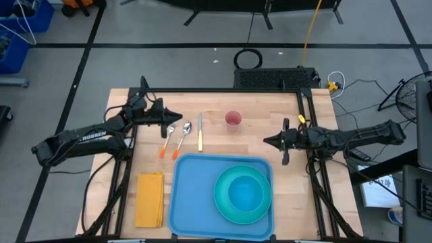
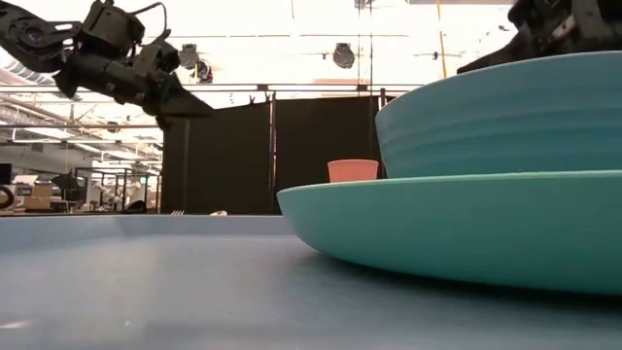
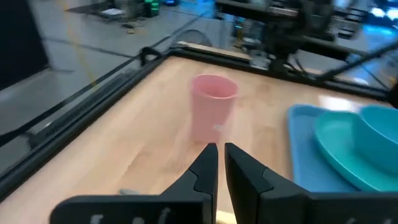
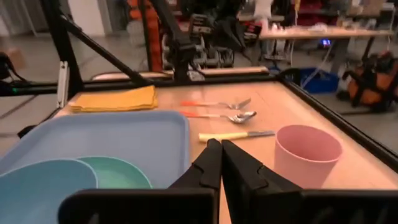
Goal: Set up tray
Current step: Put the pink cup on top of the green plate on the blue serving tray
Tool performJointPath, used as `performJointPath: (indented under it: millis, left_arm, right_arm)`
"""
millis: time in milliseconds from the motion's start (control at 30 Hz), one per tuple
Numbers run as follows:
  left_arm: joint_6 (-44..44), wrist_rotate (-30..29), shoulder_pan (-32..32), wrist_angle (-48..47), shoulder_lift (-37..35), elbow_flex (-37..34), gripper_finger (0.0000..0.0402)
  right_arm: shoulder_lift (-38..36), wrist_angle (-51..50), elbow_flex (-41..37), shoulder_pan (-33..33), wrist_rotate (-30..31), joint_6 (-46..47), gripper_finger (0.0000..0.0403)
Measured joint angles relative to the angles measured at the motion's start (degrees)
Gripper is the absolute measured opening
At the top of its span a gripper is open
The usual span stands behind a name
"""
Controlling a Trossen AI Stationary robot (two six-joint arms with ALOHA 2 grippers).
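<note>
The blue tray (image 1: 192, 196) lies at the table's near edge. On its right half stands a round teal plate (image 1: 223, 202) with a teal bowl (image 1: 244, 192) on it. My left gripper (image 1: 177, 116) is shut and hovers over the far left of the table, above the fork and spoon, pointing at the pink cup (image 3: 213, 109). My right gripper (image 1: 265, 140) is shut too. It hovers at the right, beyond the tray's far right corner, and points left. Both grippers touch nothing. In the low view the left gripper (image 2: 199, 109) hangs well above the table.
An orange-handled fork, an orange-handled spoon and a yellow-handled knife (image 1: 200, 131) lie beyond the tray. The pink cup (image 1: 233, 119) stands upright near the far edge. A folded yellow napkin (image 1: 150, 199) lies left of the tray. Bare wood shows between cup and right gripper.
</note>
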Motion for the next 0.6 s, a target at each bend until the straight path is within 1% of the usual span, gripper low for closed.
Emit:
performJointPath:
  millis: [67, 133, 267, 300, 367, 433, 500, 600]
  left_arm:
    - [1.26, -0.26, -2.79, -0.03, 2.05, 2.08, 0.0031]
    - [1.70, -2.89, -6.03, -0.27, 5.39, 5.36, 0.0031]
    - [0.22, -15.06, -10.87, -4.40, 14.21, 15.44, 0.0031]
    - [0.56, -17.01, -11.63, -6.07, 16.87, 18.59, 0.0031]
    - [3.25, -17.64, -12.85, -10.89, 22.26, 24.77, 0.0031]
    - [7.74, -16.59, -14.06, -15.25, 27.69, 31.09, 0.0031]
    - [11.45, -16.99, -15.36, -20.29, 32.75, 37.01, 0.0031]
    - [14.43, -18.32, -16.80, -28.16, 40.46, 46.52, 0.0034]
  right_arm:
    - [-0.89, 3.98, -2.27, -0.75, 0.02, -0.64, 0.0001]
    - [-1.52, 7.11, -4.40, -1.23, 0.04, -0.81, 0.0001]
    - [-1.60, 9.31, -6.93, -2.09, -0.09, -0.83, 0.0000]
    - [-1.59, 8.81, -6.97, -2.32, -0.22, -0.82, 0.0000]
    - [-1.57, 8.68, -6.97, -2.69, -1.89, -0.65, 0.0000]
    - [-1.60, 9.20, -6.97, -2.87, -4.33, -0.77, 0.0000]
    - [-1.60, 9.36, -6.97, -2.87, -5.12, -0.75, 0.0000]
    - [-1.58, 9.36, -6.97, -2.94, -6.03, -0.77, 0.0000]
